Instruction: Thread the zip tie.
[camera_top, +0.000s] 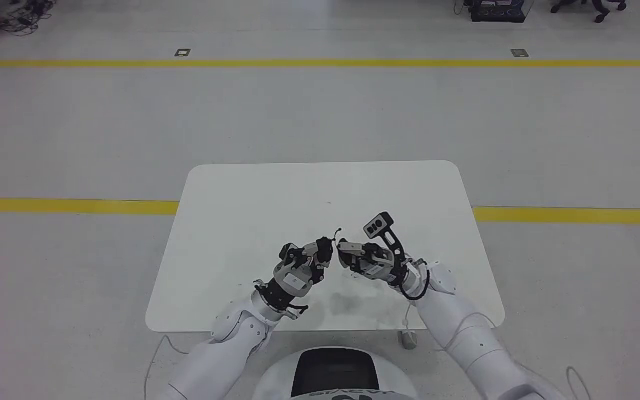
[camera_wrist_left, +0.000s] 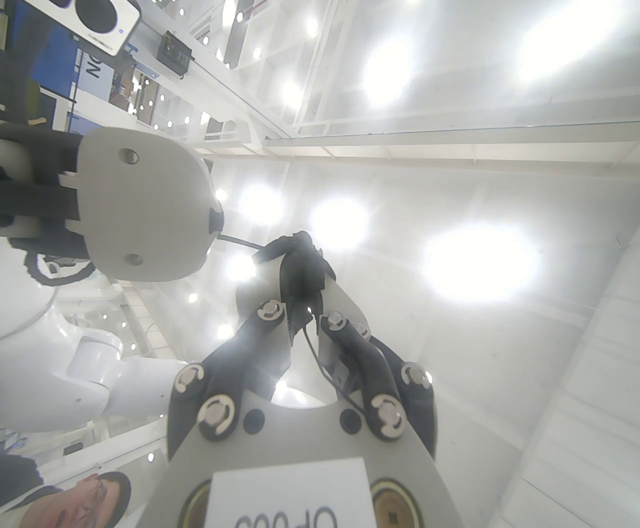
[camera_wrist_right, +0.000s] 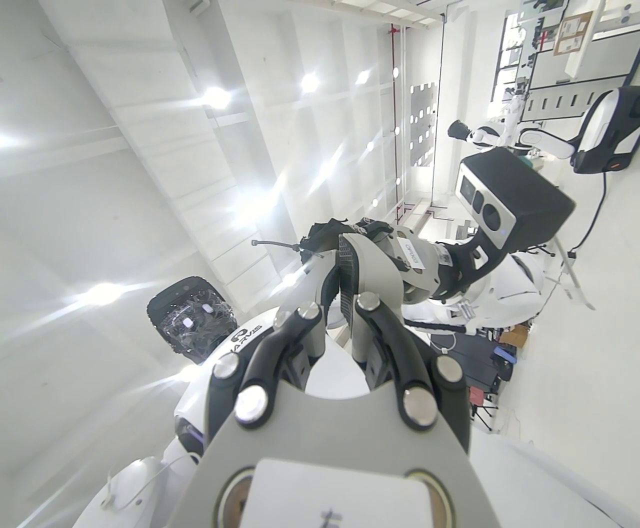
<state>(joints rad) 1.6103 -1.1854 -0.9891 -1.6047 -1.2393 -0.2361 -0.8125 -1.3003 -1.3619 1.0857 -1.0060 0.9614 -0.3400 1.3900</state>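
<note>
Left end effector (camera_top: 325, 248): holding the zip tie (camera_wrist_left: 239, 242) tight;
Zip tie: in the air over the counter (camera_top: 300, 195), toward its 6 o'clock edge;
Long way: its free end pokes toward 1 o'clock, past the right end effector's tip;
Right end effector: just beside the left one; I cannot tell if it grips;
Nearer arm: left; it has the tie

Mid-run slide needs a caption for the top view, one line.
Left claw and right claw meet above the white table, thin zip tie between them.

White table (camera_top: 300, 195), yellow-lined grey floor (camera_top: 100, 125)
</note>
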